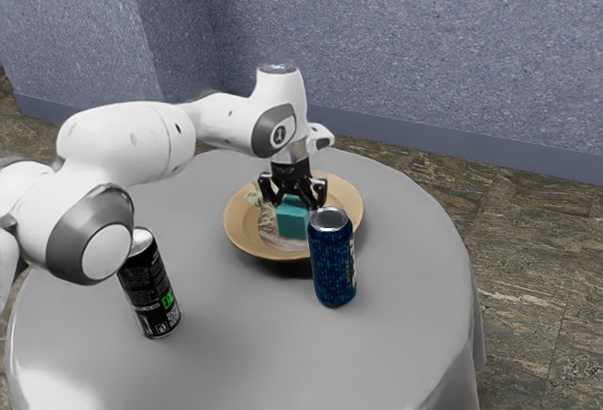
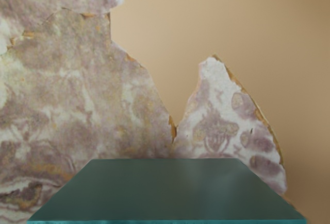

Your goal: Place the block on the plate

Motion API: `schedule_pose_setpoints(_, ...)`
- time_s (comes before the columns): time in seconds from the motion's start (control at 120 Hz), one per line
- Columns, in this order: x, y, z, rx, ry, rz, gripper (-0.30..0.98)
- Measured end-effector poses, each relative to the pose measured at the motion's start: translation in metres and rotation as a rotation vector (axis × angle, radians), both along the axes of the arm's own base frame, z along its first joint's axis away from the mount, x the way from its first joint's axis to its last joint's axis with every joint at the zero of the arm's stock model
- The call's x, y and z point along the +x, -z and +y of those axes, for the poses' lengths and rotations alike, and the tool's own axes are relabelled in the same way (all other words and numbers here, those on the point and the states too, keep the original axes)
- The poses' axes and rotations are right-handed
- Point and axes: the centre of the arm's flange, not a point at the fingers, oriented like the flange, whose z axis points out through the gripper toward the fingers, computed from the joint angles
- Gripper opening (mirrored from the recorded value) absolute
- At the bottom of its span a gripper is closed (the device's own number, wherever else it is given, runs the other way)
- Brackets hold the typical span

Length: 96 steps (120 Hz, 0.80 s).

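In the middle of the exterior view, the black gripper (image 1: pixel 295 205) grips the teal block (image 1: pixel 292 221) between its fingers, over the tan plate (image 1: pixel 241 232). Whether the block touches anything beneath it, I cannot tell.

The likeliest trouble is a poor landing: mottled scraps (image 2: pixel 98 90) lie under and beside the block, and their uneven edges could leave it tilted once let go. Released too high, it could bounce or slide along the sloping side. Moving toward the lower right of the exterior view risks a knock to the blue can (image 1: pixel 333 261), which stands close to the rim; a sideways swing of the opening fingers could drag the block too.

As for containers, the plate is shallow, with a raised rim, and has the pale scraps in it. The blue can stands upright; its contents are hidden. So are those of the black can (image 1: pixel 151 286), at the lower left of the exterior view, well apart from the plate.
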Motion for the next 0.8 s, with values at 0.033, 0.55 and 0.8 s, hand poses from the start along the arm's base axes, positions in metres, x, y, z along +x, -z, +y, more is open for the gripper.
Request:
schedule_pose_setpoints(0.033,0.000,0.000,0.001,0.001,-0.001,0.001,0.44)
schedule_pose_setpoints(0.55,-0.002,-0.026,0.001,0.018,0.009,-0.013,0.66)
schedule_pose_setpoints(0.8,-0.006,-0.055,0.001,0.015,0.010,-0.013,0.68)
